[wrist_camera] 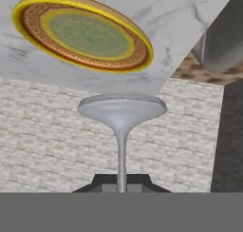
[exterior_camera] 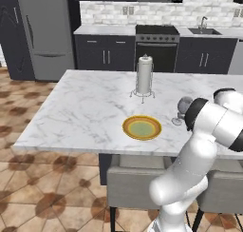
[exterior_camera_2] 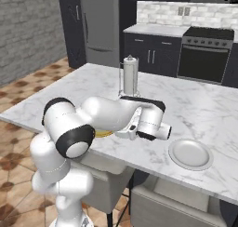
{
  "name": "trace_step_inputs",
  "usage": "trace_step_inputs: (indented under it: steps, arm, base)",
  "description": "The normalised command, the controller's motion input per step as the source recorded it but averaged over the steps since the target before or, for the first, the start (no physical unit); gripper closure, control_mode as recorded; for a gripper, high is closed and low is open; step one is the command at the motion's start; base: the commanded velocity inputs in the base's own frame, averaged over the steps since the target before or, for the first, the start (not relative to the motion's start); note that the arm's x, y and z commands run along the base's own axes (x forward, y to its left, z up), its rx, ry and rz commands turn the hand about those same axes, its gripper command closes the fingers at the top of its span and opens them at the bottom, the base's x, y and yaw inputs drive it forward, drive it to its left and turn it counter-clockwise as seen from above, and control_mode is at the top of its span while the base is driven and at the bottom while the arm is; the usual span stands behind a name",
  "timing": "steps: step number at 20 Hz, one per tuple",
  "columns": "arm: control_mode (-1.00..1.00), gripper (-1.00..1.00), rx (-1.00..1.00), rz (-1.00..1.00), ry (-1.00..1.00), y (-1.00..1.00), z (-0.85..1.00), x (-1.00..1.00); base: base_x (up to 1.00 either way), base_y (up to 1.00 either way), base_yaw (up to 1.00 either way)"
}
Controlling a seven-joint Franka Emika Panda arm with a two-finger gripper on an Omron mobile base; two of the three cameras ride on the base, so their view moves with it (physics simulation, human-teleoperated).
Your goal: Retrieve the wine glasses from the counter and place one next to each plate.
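Observation:
My gripper is shut on the thin stem of a clear wine glass, whose round foot points toward the marble island top. That hand view is rolled upside down. The yellow-orange plate with a greenish centre lies close beside the glass's foot. In the left base view the wine glass stands upright just right of the yellow plate, partly behind my arm. The white-grey plate lies near the island's front edge, right of my hand. The counter runs along the back wall.
A tall paper-towel roll on a wire stand sits mid-island behind the yellow plate. Grey chairs are tucked under the island's front edge. A dark oven, a sink and a fridge line the back wall.

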Motion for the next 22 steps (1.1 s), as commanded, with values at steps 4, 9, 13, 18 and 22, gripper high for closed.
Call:
trace_step_inputs:
  steps: [4, 9, 13, 18, 22]
  arm:
    - [-1.00, 1.00, -0.02, 0.00, 0.03, 0.02, -0.07, 0.01]
    - [-1.00, 1.00, -0.01, 0.00, 0.01, 0.00, -0.05, 0.16]
    - [-1.00, 1.00, -0.05, 0.00, 0.00, 0.04, -0.15, 0.24]
    - [-1.00, 1.00, -0.07, 0.00, 0.00, 0.10, -0.20, 0.21]
    - [-1.00, 1.00, -0.06, 0.00, 0.00, 0.12, -0.20, 0.18]
  base:
    - [0.00, 0.00, 0.00]
    - [0.00, 0.00, 0.00]
    - [0.00, 0.00, 0.00]
    - [0.00, 0.00, 0.00]
    - [0.00, 0.00, 0.00]
